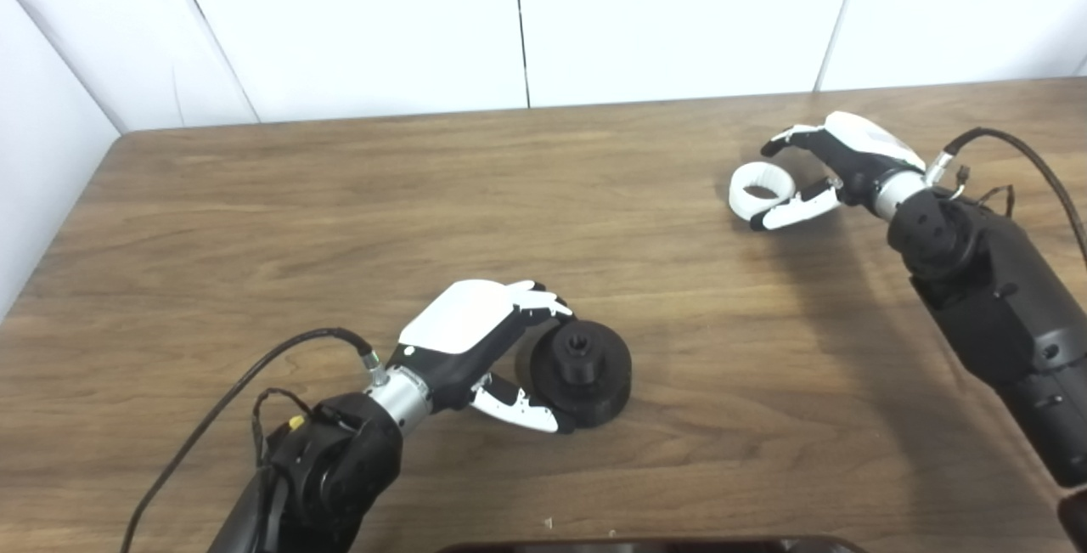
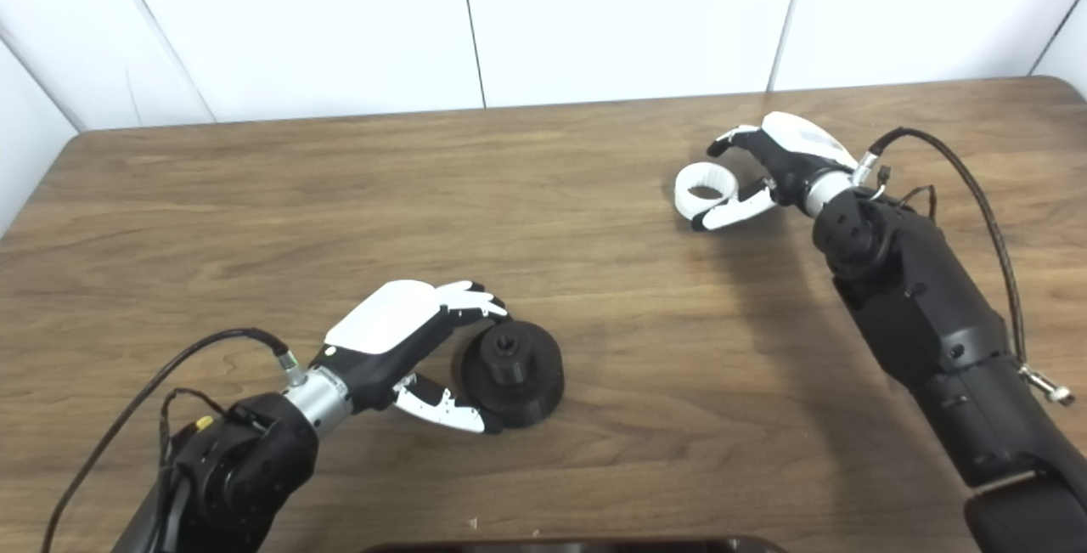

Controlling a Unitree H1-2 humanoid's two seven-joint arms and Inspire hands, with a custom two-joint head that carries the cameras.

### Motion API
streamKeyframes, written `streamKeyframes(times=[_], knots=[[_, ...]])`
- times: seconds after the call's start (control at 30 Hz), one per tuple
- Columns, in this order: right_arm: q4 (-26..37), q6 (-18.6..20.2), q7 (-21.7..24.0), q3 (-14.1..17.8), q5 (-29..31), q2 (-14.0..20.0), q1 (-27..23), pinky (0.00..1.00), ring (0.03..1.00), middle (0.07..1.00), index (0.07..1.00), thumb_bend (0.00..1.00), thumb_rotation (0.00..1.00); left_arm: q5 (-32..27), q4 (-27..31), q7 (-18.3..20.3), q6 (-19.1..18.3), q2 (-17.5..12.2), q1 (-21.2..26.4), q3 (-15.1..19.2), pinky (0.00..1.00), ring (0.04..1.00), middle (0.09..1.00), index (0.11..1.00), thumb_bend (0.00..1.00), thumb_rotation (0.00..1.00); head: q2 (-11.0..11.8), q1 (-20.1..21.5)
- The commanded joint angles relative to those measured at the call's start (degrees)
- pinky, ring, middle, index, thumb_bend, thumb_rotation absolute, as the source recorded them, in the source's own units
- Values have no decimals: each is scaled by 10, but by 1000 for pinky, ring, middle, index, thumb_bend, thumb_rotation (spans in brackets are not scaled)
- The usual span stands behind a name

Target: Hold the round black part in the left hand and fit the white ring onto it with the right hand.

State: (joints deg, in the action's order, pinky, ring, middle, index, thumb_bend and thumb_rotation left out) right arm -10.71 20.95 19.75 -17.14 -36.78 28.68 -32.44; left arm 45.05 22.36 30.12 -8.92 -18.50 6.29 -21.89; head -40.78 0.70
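The left hand (image 1: 475, 341) lies low on the wooden table (image 1: 255, 222), fingers curled over the top and thumb under the near edge of the round black part (image 1: 582, 373), which sits on the table near the front; whether the grip has actually closed is hard to tell, so it should firm up before lifting. Well apart, at the far right, the right hand (image 2: 777, 169) reaches in with fingers and thumb spread around the white ring (image 2: 705, 186). It should pinch the ring by its rim, leaving the bore free to drop over the part's raised hub.
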Motion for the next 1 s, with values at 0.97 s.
streamKeyframes(times=[0.97], knots=[[-14,-28,-26,4,-5,-8,-33,888,973,936,763,731,370,-5,11,5,1,3,5,0,813,942,875,730,638,439,0,-2]])
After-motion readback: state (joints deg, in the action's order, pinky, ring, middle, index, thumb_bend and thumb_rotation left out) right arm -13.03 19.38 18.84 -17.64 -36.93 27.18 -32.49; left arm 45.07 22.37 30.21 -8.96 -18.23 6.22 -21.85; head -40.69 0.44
